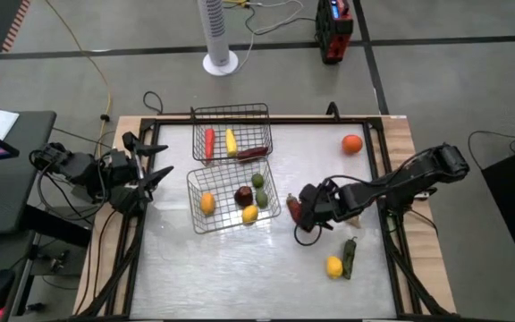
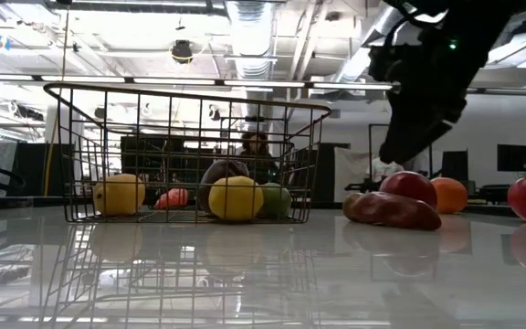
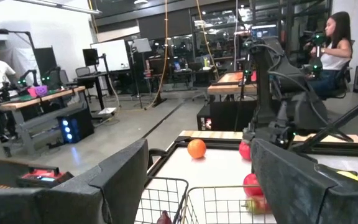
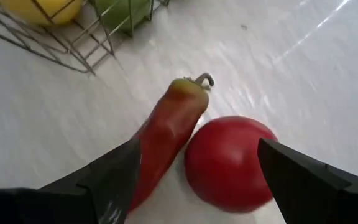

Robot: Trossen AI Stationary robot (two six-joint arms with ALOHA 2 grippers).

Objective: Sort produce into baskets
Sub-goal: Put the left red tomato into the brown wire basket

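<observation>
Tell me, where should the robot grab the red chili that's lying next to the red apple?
Probably by the middle of the red chili, coming straight down from above with one finger on each long side. It lies flat on the table, long and thin, with its stem end clear of the red apple, so that end looks freer. The right hand hovers open over both.

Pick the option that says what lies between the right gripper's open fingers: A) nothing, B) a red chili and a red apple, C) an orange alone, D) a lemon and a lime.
B: the right wrist view shows the right gripper open around a red chili and a red apple lying side by side on the table.
</observation>
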